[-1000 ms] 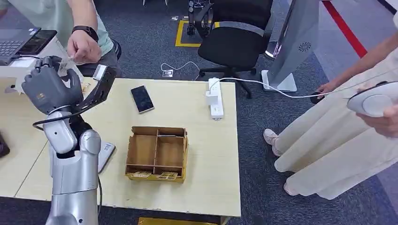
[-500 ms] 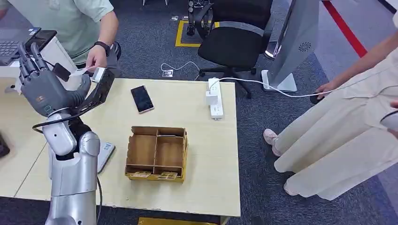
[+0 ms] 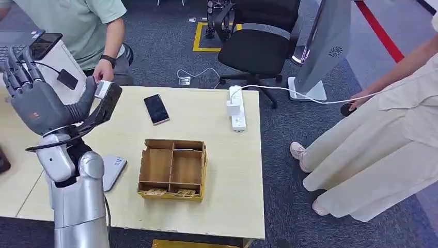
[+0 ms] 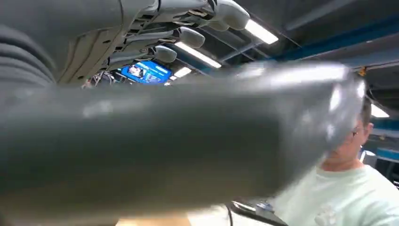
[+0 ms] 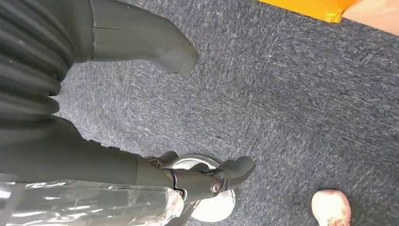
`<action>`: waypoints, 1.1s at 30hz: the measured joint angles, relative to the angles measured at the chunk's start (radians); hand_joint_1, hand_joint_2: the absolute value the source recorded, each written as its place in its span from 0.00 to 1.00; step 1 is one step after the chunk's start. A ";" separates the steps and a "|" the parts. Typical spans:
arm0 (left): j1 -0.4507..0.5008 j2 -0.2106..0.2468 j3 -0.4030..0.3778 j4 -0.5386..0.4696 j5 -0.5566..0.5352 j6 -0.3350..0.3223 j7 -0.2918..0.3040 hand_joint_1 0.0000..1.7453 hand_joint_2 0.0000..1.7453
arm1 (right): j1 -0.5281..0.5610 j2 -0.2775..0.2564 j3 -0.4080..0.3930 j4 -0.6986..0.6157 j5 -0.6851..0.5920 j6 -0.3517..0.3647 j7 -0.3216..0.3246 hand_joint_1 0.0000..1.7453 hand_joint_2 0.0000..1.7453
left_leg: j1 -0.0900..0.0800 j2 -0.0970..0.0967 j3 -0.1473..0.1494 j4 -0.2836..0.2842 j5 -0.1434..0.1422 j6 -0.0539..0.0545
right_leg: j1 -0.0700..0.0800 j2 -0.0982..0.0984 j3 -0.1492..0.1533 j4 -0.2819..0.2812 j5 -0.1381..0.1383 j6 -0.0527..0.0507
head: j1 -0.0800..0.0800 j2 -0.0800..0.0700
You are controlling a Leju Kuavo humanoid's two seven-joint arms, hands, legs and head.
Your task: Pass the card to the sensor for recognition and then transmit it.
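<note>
My left hand is raised at the table's far-left corner, fingers spread and palm bare. In the left wrist view its blurred grey thumb crosses the picture with the fingers apart. A person in a light green shirt sits just beyond it, with a hand at the table edge; I cannot tell whether that hand holds the card. A flat white reader lies on the table beside my left forearm. My right hand hangs over the carpet, fingers loose and holding nothing.
A brown cardboard divider tray sits mid-table, a phone and a white power strip lie farther back. A black office chair stands behind the table. A second person in beige stands to the right.
My left hand has opened from a closed grip and shifted left. The green-shirted person's hand stayed close to it. The white device held at the right has left the picture.
</note>
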 joint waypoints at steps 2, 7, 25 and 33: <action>0.008 -0.013 0.021 -0.023 0.004 0.000 -0.013 0.00 0.00 | 0.000 0.000 -0.001 0.000 0.000 0.000 -0.001 0.00 1.00 | 0.000 0.000 0.000 0.000 0.000 0.000 | 0.000 0.000 0.000 0.000 0.000 0.000 | 0.000 0.000; 0.038 -0.043 0.055 -0.086 0.044 -0.001 -0.076 0.00 0.00 | 0.002 0.000 -0.008 -0.003 -0.004 0.000 -0.003 0.00 1.00 | 0.000 0.000 0.000 0.000 0.000 0.000 | 0.000 0.000 0.000 0.000 0.000 0.000 | 0.000 0.000; 0.152 -0.097 0.138 -0.236 0.136 -0.005 -0.130 0.00 1.00 | 0.014 0.005 -0.051 -0.033 -0.018 0.000 -0.014 0.00 1.00 | 0.000 0.000 0.000 0.000 0.000 0.000 | 0.000 0.000 0.000 0.000 0.000 0.000 | 0.000 0.000; 0.182 -0.095 0.145 -0.261 0.141 -0.006 -0.178 0.00 1.00 | 0.019 0.008 -0.074 -0.047 -0.013 0.002 -0.024 0.00 1.00 | 0.000 0.000 0.000 0.000 0.000 0.000 | 0.000 -0.001 0.000 0.000 0.000 0.000 | 0.000 0.000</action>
